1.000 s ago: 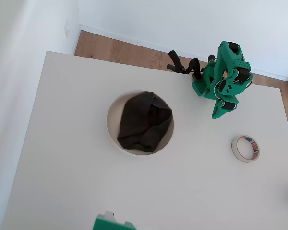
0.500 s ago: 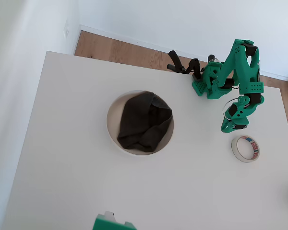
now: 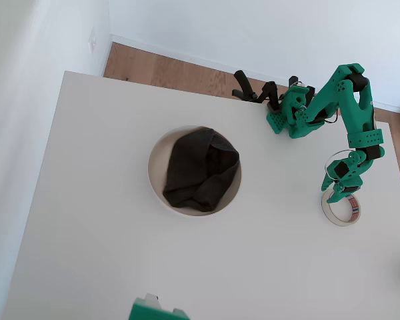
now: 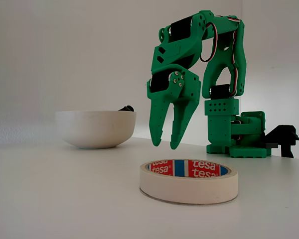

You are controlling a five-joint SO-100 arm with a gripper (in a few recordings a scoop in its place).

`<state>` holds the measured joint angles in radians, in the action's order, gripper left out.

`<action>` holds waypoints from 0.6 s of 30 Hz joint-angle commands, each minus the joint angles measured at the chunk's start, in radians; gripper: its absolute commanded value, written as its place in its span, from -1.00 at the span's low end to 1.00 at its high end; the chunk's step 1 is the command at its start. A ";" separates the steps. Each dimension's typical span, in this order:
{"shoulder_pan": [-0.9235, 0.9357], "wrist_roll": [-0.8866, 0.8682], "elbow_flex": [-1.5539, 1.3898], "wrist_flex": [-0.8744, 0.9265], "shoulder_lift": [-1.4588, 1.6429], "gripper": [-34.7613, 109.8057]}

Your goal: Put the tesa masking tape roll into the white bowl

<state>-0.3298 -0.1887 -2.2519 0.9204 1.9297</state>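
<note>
The tesa masking tape roll lies flat on the white table at the right, its red-and-blue label showing on the inner core. My green gripper hangs pointing down just above the roll's upper-left edge, clear of it. It is open, with nothing between the fingers. The white bowl stands near the table's middle, well left of the roll, with a dark grey cloth in it.
The arm's green base sits at the table's back edge beside black clamps. A green object pokes in at the front edge. The table's right edge runs close to the roll.
The arm has swung out from beside its base towards the right and front. The gripper has travelled from near the back edge to just above the tape roll.
</note>
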 commanded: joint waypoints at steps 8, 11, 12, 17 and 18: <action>-0.071 -0.040 0.098 0.017 0.041 -0.28; -0.117 -0.060 0.098 0.012 0.038 -0.27; -0.133 -0.066 0.098 0.012 0.043 -0.26; -0.199 -0.094 0.098 0.018 0.051 -0.25; -0.212 -0.101 0.098 0.023 0.051 -0.25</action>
<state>-0.5016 -0.2654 -2.2166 0.9235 1.9297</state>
